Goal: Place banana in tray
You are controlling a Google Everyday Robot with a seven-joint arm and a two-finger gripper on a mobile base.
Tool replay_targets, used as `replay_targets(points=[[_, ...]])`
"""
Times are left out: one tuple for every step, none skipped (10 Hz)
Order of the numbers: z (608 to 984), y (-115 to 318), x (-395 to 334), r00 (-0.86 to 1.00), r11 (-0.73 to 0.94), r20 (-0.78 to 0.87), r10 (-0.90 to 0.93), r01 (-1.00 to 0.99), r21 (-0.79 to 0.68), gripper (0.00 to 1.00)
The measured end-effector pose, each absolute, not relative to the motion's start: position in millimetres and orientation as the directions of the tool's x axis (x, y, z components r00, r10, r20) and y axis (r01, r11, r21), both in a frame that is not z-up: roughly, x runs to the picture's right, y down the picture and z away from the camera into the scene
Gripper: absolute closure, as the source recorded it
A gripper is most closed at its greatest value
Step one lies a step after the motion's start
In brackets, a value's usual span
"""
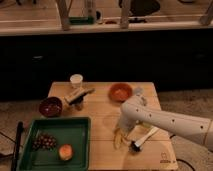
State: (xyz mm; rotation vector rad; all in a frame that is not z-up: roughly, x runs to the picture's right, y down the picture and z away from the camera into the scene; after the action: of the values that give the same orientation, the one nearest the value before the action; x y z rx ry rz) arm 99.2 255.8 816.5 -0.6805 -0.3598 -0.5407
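Observation:
The banana (118,139) is small and pale yellow and lies on the wooden table right of the tray. The tray (56,121) is dark green with a raised rim and sits at the table's front left. It holds a bunch of dark grapes (45,141) and a round orange fruit (65,151). My white arm reaches in from the right and bends down. My gripper (122,131) is right over the banana's upper end and seems to touch it. The arm hides part of the banana.
A white-handled brush with a black head (141,141) lies just right of the banana. A dark red bowl (50,106), an orange bowl (120,91), a white cup (76,80) and a long light object with a dark end (79,95) stand farther back. A dark counter runs behind the table.

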Motion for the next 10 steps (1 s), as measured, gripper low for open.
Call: replay_targets(points=[[817.7, 254.5, 99.2, 0.810, 0.648, 0.471, -0.348, 0.571, -0.503, 0.88], [818.7, 252.0, 100.5, 0.817, 0.647, 0.460, -0.346, 0.563, -0.514, 0.96], [819.2, 245.3, 102.3, 0.825, 0.648, 0.447, -0.346, 0.554, -0.522, 1.00], [818.9, 240.5, 102.9, 0.829, 0.647, 0.440, -0.346, 0.550, -0.527, 1.00], [818.3, 235.6, 102.8, 0.830, 0.646, 0.434, -0.349, 0.549, -0.530, 1.00], [816.7, 228.0, 101.8, 0.832, 0.646, 0.428, -0.352, 0.547, -0.532, 1.00], [814.9, 222.0, 102.2, 0.834, 0.648, 0.423, -0.354, 0.545, -0.532, 1.00], [812.3, 215.6, 103.1, 0.836, 0.650, 0.418, -0.355, 0.542, -0.533, 1.00], [809.0, 207.9, 103.2, 0.838, 0.653, 0.414, -0.355, 0.540, -0.531, 1.00], [806.0, 201.6, 103.4, 0.838, 0.656, 0.413, -0.356, 0.539, -0.528, 1.00]])
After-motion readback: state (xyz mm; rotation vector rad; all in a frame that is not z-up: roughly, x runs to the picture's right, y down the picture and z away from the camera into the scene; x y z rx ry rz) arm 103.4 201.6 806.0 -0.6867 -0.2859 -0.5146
